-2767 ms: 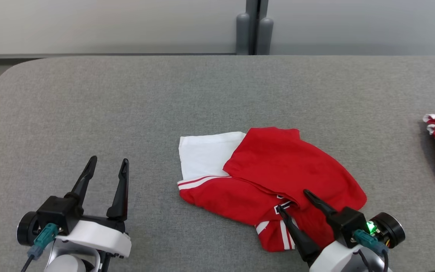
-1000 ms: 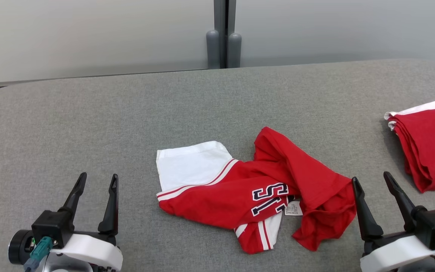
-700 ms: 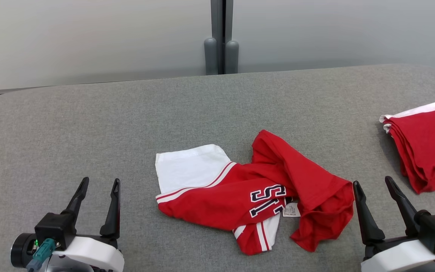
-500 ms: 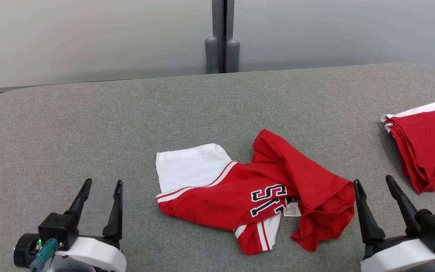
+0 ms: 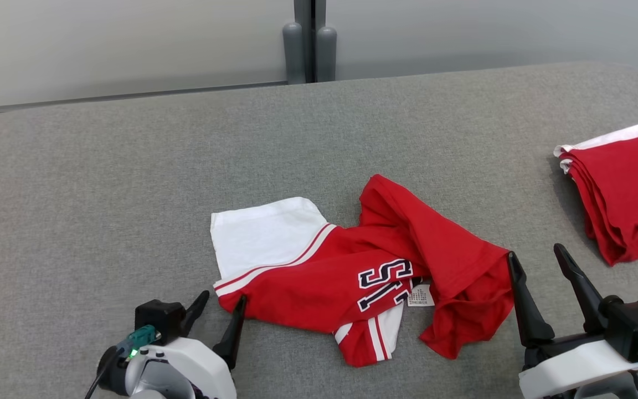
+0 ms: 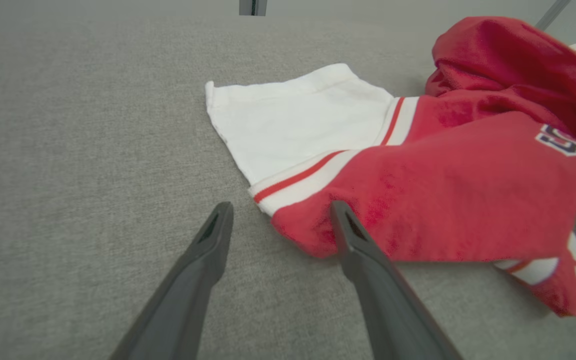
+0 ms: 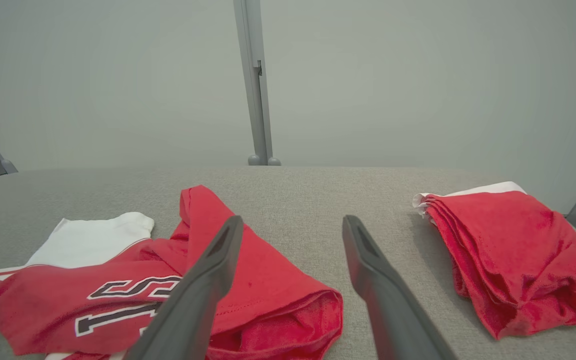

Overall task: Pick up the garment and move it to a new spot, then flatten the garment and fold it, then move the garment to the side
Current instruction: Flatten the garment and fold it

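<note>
we keep both wide open and empty: left gripper (image 5: 223,297) at the left corner of the garment (image 5: 308,288), right gripper (image 5: 535,252) just beside its right edge.

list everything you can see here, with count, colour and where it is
garment: one, red and white with dark numerals, crumpled at the table's middle front
care tag: one, white, on the garment beside the numerals
folded stack: one pile, red with a white edge, far right of the table
table: one, grey fabric top
post: one, grey, behind the table's far edge
left gripper: one, dark fingers, open, at the garment's near left corner
right gripper: one, dark fingers, open, by the garment's right edge
</note>
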You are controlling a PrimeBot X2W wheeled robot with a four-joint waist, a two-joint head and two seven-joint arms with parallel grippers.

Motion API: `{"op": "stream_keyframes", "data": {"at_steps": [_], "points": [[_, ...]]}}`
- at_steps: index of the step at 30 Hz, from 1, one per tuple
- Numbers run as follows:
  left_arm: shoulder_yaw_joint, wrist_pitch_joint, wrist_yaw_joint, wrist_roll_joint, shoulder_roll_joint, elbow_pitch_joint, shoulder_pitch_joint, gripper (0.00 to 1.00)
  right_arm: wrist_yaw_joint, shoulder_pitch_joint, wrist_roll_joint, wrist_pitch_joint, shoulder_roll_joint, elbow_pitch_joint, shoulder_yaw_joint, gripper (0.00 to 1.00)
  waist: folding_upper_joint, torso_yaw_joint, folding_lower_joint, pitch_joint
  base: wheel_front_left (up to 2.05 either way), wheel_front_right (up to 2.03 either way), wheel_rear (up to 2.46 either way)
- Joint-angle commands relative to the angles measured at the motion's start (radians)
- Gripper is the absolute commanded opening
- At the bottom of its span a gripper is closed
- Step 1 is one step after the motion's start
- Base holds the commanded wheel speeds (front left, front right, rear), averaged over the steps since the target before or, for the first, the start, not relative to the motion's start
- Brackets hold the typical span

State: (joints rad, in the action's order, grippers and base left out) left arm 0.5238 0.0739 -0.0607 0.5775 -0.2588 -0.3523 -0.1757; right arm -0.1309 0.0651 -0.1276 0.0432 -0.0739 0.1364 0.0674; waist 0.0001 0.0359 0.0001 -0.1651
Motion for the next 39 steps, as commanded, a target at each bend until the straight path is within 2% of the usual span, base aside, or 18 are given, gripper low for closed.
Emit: {"op": "stream_keyframes", "data": {"at_steps": [1,2,3,4,8,13,18,26,29,30,31,32,35,39], "points": [[-0.006,-0.005,0.018,0.029,0.014,-0.019,-0.022,1.0,0.0,-0.004,-0.001,-0.007,0.001,-0.003,-0.007,1.0,-0.0001,0.008,-0.0001,-0.01,0.0,0.0,0.0],[-0.005,-0.005,0.023,0.026,0.012,-0.03,-0.031,1.0,0.0,-0.003,0.0,-0.008,0.002,-0.003,-0.01,1.0,-0.0001,0.009,-0.0001,-0.013,0.0,0.0,0.0],[-0.005,-0.009,0.033,0.037,0.014,-0.042,-0.035,0.46,0.0,-0.003,-0.001,-0.009,0.004,-0.004,-0.012,1.0,-0.0001,0.01,-0.0001,-0.015,0.0,0.0,0.0],[-0.008,-0.014,0.044,0.056,0.022,-0.055,-0.035,0.0,0.0,-0.004,-0.003,-0.01,0.005,-0.005,-0.013,1.0,-0.0001,0.01,-0.0001,-0.018,0.0,0.0,0.0],[-0.018,0.007,0.065,0.064,0.015,-0.065,-0.054,0.0,0.0,-0.008,-0.007,-0.013,0.008,-0.008,-0.019,1.0,-0.0001,0.006,-0.0001,-0.024,0.0,0.0,0.0],[-0.039,0.05,0.015,0.024,-0.033,-0.035,-0.036,0.0,0.0,-0.015,-0.011,-0.019,0.012,-0.013,-0.025,1.0,-0.0001,-0.007,-0.0001,-0.022,0.0,0.0,0.0],[-0.087,0.078,-0.051,0.01,-0.102,0.077,0.027,0.0,0.0,-0.002,-0.018,-0.021,0.015,-0.024,-0.041,1.0,-0.0001,-0.034,-0.0001,-0.011,0.0,0.0,0.0],[-0.135,0.02,-0.182,-0.023,-0.206,0.294,0.16,0.0,0.0,0.005,-0.024,-0.023,0.018,-0.044,-0.052,1.0,-0.0001,-0.061,-0.0001,0.0,0.0,0.0,0.0],[-0.137,-0.001,-0.194,-0.01,-0.212,0.302,0.186,0.0,0.0,0.0,-0.023,-0.02,0.018,-0.043,-0.05,1.0,-0.0001,-0.062,-0.0001,0.0,0.0,0.0,0.0],[-0.134,-0.014,-0.193,0.004,-0.206,0.292,0.194,0.05,0.0,-0.002,-0.02,-0.018,0.018,-0.043,-0.047,1.0,-0.0001,-0.062,-0.0001,0.0,0.0,0.0,0.0],[-0.13,-0.023,-0.186,0.016,-0.198,0.278,0.201,0.64,0.0,-0.003,-0.018,-0.016,0.019,-0.042,-0.044,1.0,-0.0001,-0.062,-0.0001,0.0,0.0,0.0,0.0],[-0.129,-0.027,-0.176,0.03,-0.187,0.265,0.202,1.0,0.0,-0.005,-0.015,-0.015,0.018,-0.041,-0.037,1.0,-0.0001,-0.06,-0.0001,0.0,0.0,0.0,0.0],[-0.139,0.006,-0.163,0.059,-0.159,0.224,0.196,1.0,0.0,-0.011,-0.006,-0.01,0.011,-0.035,-0.025,1.0,-0.0001,-0.057,-0.0001,0.006,0.0,0.0,0.0],[-0.166,0.111,-0.173,0.041,-0.137,0.222,0.18,1.0,0.0,0.0,0.003,0.001,0.005,-0.018,-0.016,1.0,-0.0001,-0.06,-0.0001,0.026,0.0,0.0,0.0]]}}
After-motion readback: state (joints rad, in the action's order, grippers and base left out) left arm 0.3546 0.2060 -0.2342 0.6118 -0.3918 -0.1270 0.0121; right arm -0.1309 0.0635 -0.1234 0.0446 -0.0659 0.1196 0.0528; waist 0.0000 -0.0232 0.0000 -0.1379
